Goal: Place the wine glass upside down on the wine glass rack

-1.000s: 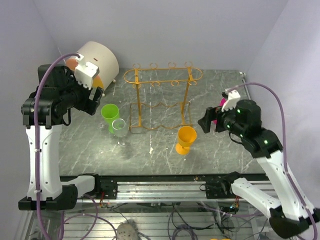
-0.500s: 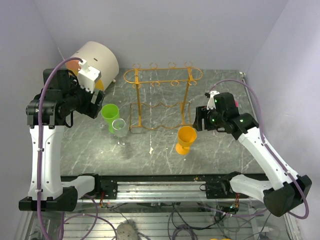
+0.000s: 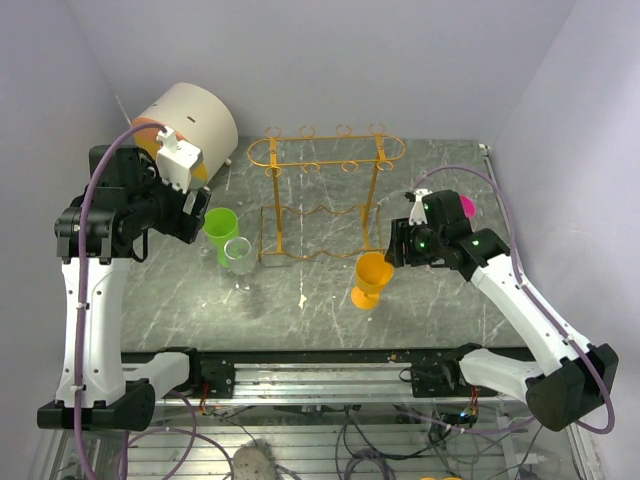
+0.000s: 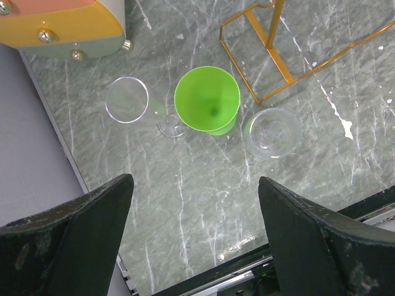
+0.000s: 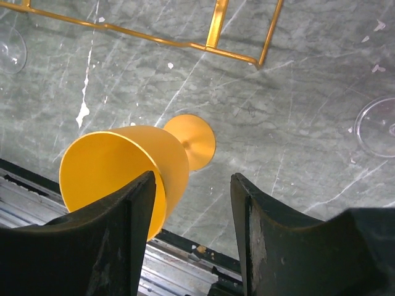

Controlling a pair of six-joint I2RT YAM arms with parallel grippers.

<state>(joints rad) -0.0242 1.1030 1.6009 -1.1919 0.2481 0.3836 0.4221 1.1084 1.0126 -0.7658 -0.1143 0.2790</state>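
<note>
table (image 3: 170, 300): grey-green marble, white flecks | green glass (image 4: 207, 98): upright, mouth up | clear glass (image 4: 271, 132): upright, just beside the green one | second clear glass (image 4: 126, 99): at the green one's other side | beige drum (image 3: 195, 118): far-left corner, orange-pink end face

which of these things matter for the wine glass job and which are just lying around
In the job: orange wine glass, wine glass rack, right gripper.
Lying about: green glass, clear glasses, beige drum.
</note>
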